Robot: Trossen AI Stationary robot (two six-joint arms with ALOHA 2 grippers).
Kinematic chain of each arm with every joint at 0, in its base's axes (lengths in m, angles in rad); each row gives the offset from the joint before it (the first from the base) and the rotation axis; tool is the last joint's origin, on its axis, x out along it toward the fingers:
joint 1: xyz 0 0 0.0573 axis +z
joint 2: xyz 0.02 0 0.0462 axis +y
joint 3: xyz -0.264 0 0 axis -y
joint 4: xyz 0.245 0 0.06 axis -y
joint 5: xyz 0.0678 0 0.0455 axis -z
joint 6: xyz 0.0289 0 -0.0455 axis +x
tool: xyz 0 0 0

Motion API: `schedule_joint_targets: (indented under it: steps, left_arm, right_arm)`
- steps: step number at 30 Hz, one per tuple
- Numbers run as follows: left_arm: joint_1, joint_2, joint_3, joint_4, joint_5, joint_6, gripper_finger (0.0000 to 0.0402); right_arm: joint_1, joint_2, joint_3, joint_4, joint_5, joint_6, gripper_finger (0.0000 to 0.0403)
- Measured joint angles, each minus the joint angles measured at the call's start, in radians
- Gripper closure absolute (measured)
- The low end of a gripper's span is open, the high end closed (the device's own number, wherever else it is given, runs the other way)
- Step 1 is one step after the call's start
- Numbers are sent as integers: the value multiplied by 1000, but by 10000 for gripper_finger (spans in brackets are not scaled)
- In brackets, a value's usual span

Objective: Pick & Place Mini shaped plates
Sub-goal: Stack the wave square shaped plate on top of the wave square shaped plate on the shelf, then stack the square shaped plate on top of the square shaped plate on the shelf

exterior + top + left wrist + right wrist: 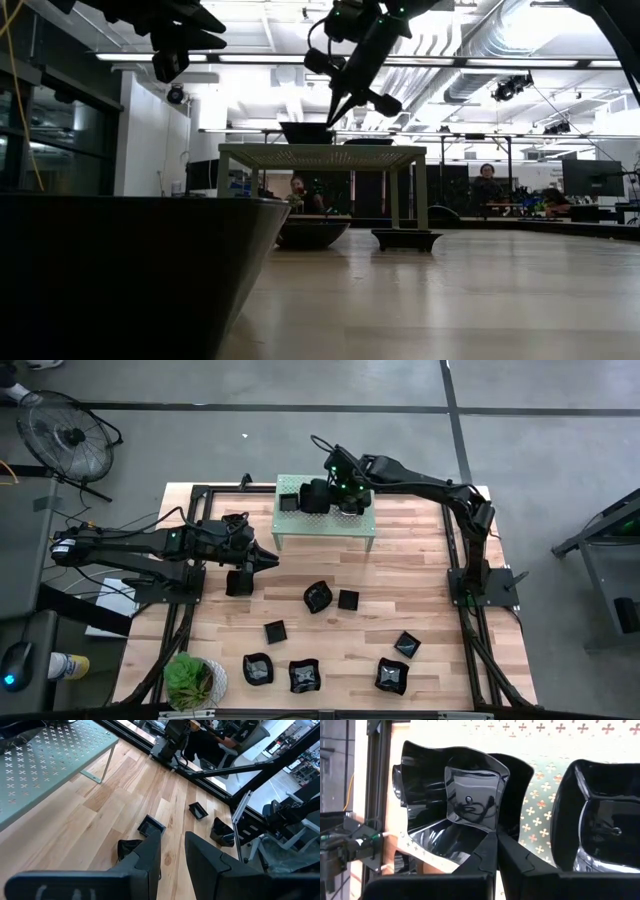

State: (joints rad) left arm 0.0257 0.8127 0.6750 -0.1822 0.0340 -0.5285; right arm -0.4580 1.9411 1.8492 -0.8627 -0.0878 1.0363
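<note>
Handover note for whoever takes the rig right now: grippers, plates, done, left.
Right gripper: over the green shelf, shut on the rim of a wavy black plate among the plates on the shelf.
Left gripper: holds nothing, jaws slightly apart, over the table's left side near a square plate.
Done: about three plates on the shelf.
Left: about eight plates on the wooden table, most near its front edge.

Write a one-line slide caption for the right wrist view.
Right tool pinched shut on the rim of a wavy black mini plate over the pale green perforated shelf, a second plate alongside.
</note>
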Motion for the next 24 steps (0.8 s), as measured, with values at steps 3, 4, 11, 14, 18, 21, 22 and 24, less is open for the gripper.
schedule_joint_targets:
  steps: [3,4,11,14,18,21,22,24]
  left_arm:
    - [0,0,0,0,0,0,316]
    - [0,0,0,0,0,0,316]
    - [0,0,0,-1,0,0,316]
    - [0,0,0,-1,0,0,316]
    - [0,0,0,-1,0,0,316]
    - [0,0,0,-1,0,0,316]
    - [0,0,0,-2,0,0,316]
    - [0,0,0,-2,0,0,316]
  right_arm:
    - [0,0,0,0,-10,-17,390]
    - [0,0,0,0,-13,-24,386]
    - [-1,0,0,-20,-4,-36,359]
    - [-6,-1,0,-20,-19,-53,350]
    - [-19,-10,0,-24,-56,-107,340]
    - [-28,-44,0,-29,-61,-144,337]
    - [-28,-57,0,-32,-57,-158,337]
    - [-29,-91,0,-45,-48,-185,337]
